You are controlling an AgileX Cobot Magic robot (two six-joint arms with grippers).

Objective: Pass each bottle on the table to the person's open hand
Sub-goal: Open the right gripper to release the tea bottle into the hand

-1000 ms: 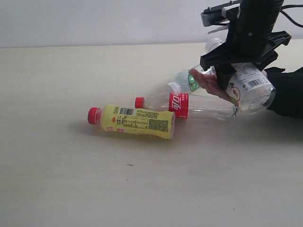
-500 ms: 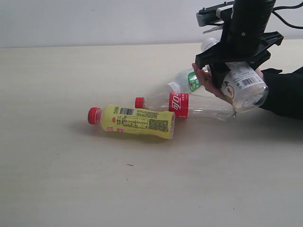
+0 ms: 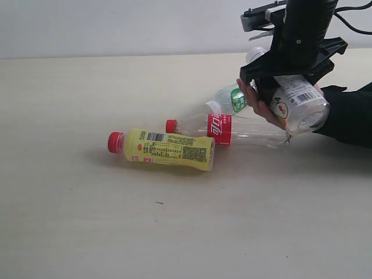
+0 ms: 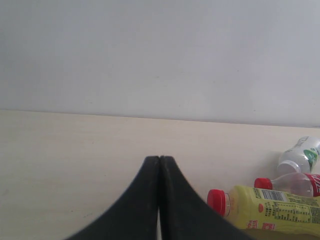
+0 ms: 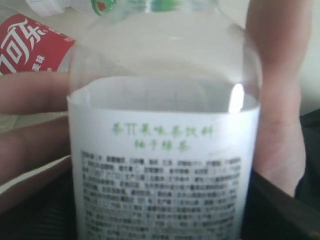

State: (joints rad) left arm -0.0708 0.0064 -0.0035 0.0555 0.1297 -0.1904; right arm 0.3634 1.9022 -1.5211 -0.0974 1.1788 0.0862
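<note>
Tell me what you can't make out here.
Hold of the right gripper: exterior view, its body hides the jaws; right wrist view, white-label bottle fills the frame.
Its print: right wrist view, blurred.
Neck of the green-label bottle: exterior view, behind the hand; left wrist view, cut by the edge.

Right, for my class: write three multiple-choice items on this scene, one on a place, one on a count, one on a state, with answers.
1. Where is the white-labelled bottle?
A. Lying among the other bottles.
B. Inside the right claw, at the person's hand.
C. Upright, standing alone.
2. How many bottles lie on the table?
A. Two.
B. Four.
C. Three.
3. The left claw is:
A. shut and empty.
B. wide open.
C. shut on a cap.
Answers: 1 B, the claw straddles it at the hand; 2 C, the yellow bottle, red-labelled bottle and green-labelled bottle lie there; 3 A, its fingers meet with nothing between.
</note>
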